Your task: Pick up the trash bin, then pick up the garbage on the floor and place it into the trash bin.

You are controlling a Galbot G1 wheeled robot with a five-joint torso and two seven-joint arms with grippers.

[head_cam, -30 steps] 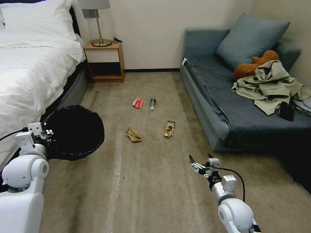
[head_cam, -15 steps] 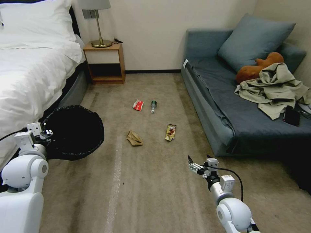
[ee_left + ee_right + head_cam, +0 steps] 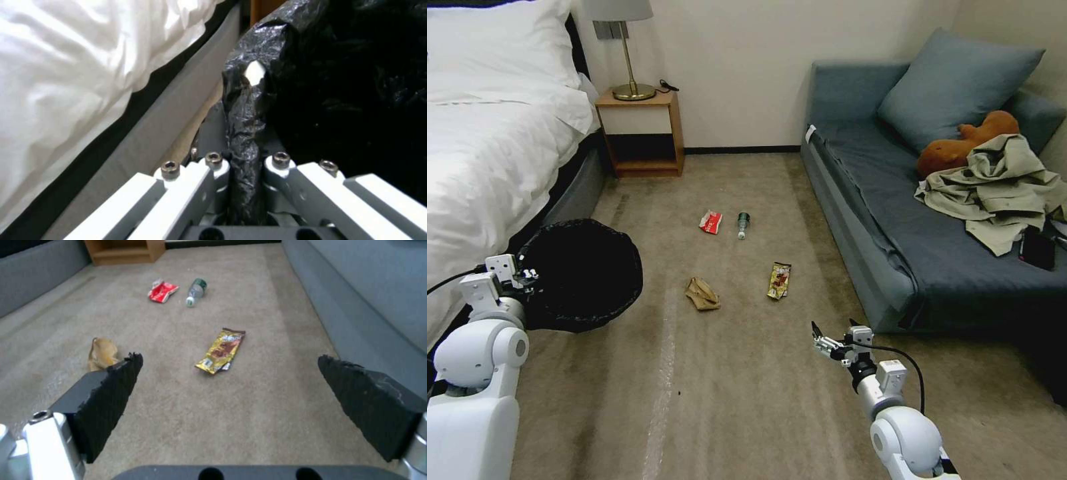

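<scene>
My left gripper (image 3: 527,273) is shut on the rim of the trash bin (image 3: 584,273), whose black bag liner (image 3: 242,133) is pinched between the fingers beside the bed. The garbage lies on the carpet ahead: a brown paper wad (image 3: 702,294), a red-and-white wrapper (image 3: 711,222), a small clear bottle (image 3: 742,224) and a gold-brown snack packet (image 3: 779,280). My right gripper (image 3: 831,333) hovers open above the carpet, short of the snack packet (image 3: 221,350), with nothing between its pads (image 3: 111,396). The wad (image 3: 102,352) lies to the packet's left, the wrapper (image 3: 162,292) and bottle (image 3: 196,292) beyond.
A white bed (image 3: 487,153) runs along the left, a blue-grey sofa (image 3: 907,220) along the right with a beige shirt (image 3: 1000,190) and brown plush toy (image 3: 960,143). A wooden nightstand (image 3: 640,133) with a lamp stands against the far wall.
The whole view has shifted slightly, so the camera has moved: the sofa sits a little farther right and lower, the litter a little lower. Both grippers keep their states.
</scene>
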